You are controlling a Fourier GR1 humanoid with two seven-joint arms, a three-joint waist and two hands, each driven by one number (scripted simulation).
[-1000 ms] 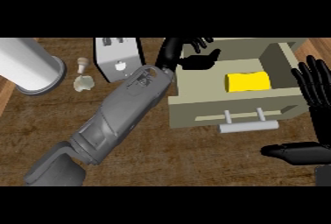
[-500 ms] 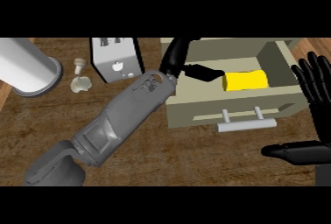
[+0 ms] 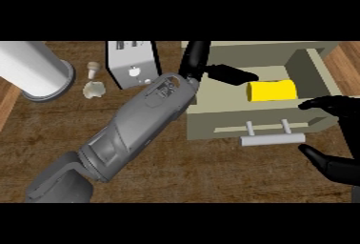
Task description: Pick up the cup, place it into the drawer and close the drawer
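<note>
The yellow cup (image 3: 272,90) lies on its side inside the open beige drawer (image 3: 232,121), toward its right half. My left hand (image 3: 199,58) is over the drawer's back left corner, open, with its thumb stretched toward the cup but not touching it. My right hand (image 3: 336,164) is at the view's right edge, open, with fingertips (image 3: 325,103) over the drawer's front right corner and its thumb below the grey handle (image 3: 272,139). My left forearm is just left of the drawer's left front corner.
A silver toaster (image 3: 132,66) stands left of the drawer. A small pale glass (image 3: 92,86) lies beside it, and a large white cylinder (image 3: 34,69) fills the far left. Bare wooden counter (image 3: 211,176) runs in front of the drawer.
My left hand has reached closer to the cup. My right hand's fingers have lowered toward the drawer's front right corner.
</note>
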